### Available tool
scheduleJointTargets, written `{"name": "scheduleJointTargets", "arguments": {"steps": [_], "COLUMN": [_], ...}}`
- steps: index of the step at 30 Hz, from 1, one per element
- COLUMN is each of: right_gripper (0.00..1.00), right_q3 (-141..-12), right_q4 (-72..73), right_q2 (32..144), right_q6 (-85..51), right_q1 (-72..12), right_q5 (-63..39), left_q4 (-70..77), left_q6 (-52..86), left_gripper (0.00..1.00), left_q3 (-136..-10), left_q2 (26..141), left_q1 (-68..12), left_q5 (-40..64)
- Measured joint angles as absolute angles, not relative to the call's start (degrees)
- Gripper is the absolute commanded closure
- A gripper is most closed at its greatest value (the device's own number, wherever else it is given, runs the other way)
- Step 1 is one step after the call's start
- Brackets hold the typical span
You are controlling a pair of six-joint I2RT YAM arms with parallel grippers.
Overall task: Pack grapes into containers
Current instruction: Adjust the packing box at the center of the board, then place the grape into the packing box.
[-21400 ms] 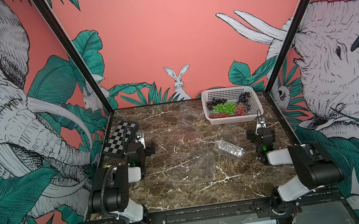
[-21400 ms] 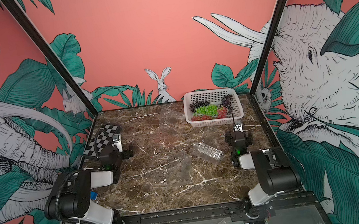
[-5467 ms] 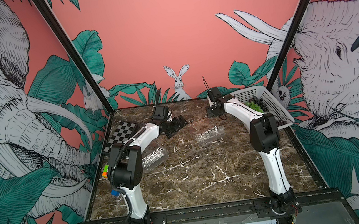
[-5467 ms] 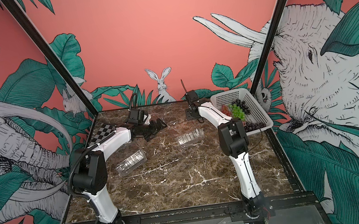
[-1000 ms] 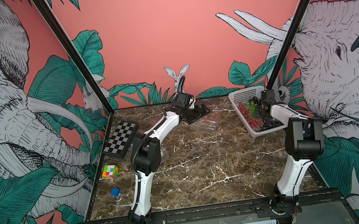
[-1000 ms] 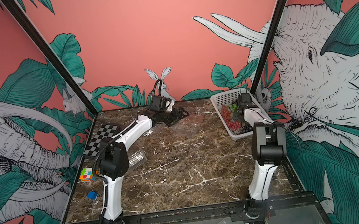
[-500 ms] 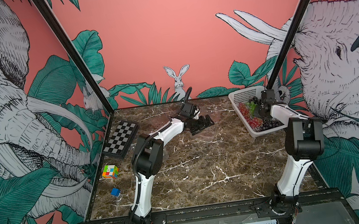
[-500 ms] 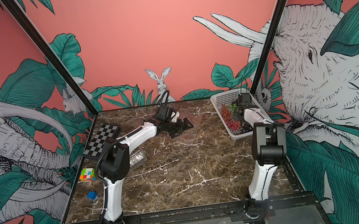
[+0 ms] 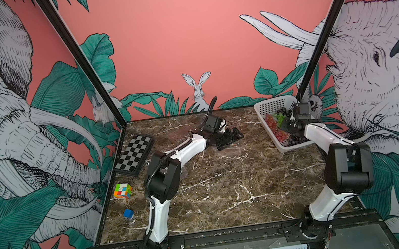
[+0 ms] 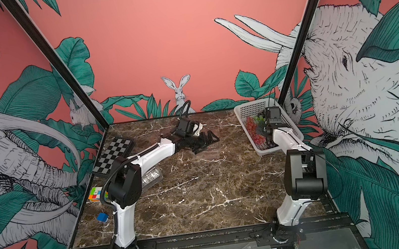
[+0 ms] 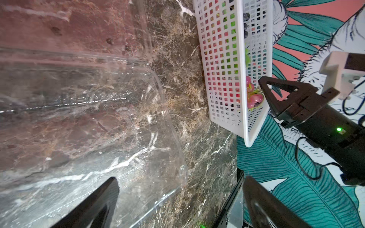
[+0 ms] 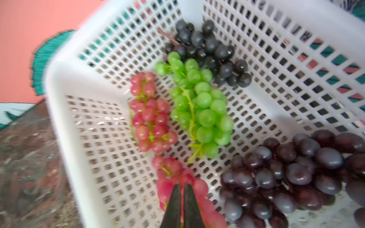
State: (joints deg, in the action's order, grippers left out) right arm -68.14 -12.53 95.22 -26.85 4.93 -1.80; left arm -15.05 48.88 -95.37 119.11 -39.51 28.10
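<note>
Several grape bunches lie in the white basket (image 12: 65,122): red (image 12: 150,114), green (image 12: 199,106), small black (image 12: 209,49) and large dark purple (image 12: 296,173). My right gripper (image 12: 182,185) reaches into the basket at the back right in both top views (image 9: 286,127) (image 10: 260,131). It is shut on another red grape bunch (image 12: 169,177), with grapes bulging on both sides of its fingers. My left gripper (image 9: 230,138) (image 11: 180,203) stands open low over a clear container (image 11: 88,118) (image 10: 211,152) at mid-table. A second container (image 10: 151,177) lies partly hidden behind the left arm.
A folded chessboard (image 9: 134,151) lies at the back left. In front of it are a colourful puzzle cube (image 9: 122,190) and a small blue cube (image 9: 128,213). The basket (image 9: 264,106) sits skewed against the right wall.
My right gripper has shut on the red bunch inside the basket. My left gripper has moved to the right and a little up over the clear container, still open.
</note>
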Motion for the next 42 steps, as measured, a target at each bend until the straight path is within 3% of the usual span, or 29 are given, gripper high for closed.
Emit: {"name": "scheduleJointTargets", "arguments": {"steps": [12,19,30,42], "right_gripper": [1.00,1.00,1.00,1.00], "right_q3": [-67.53,-74.35,-85.03,-83.79], "right_q4": [-8.67,-9.82,-9.96,-9.32], "right_q2": [86.37,86.30,88.42,94.59], "right_q6": [-26.57,-26.59,-28.40,-33.52], "right_q1": [-1.30,-5.21,-15.31,-24.60], "right_q5": [-2.15,-2.15,-3.88,-8.95], "left_q4": [-15.51,-16.75,-13.21,-8.71], "left_q6": [49.21,47.97,49.50,53.06], "left_gripper": [0.01,0.00,0.01,0.00], "left_q3": [-96.57,-96.99,-84.73,-74.24], "left_q2": [119.11,115.59,102.54,99.50], "left_q1": [-41.69,-40.32,-32.67,-30.85], "left_q5": [27.62,26.44,24.58,23.94]}}
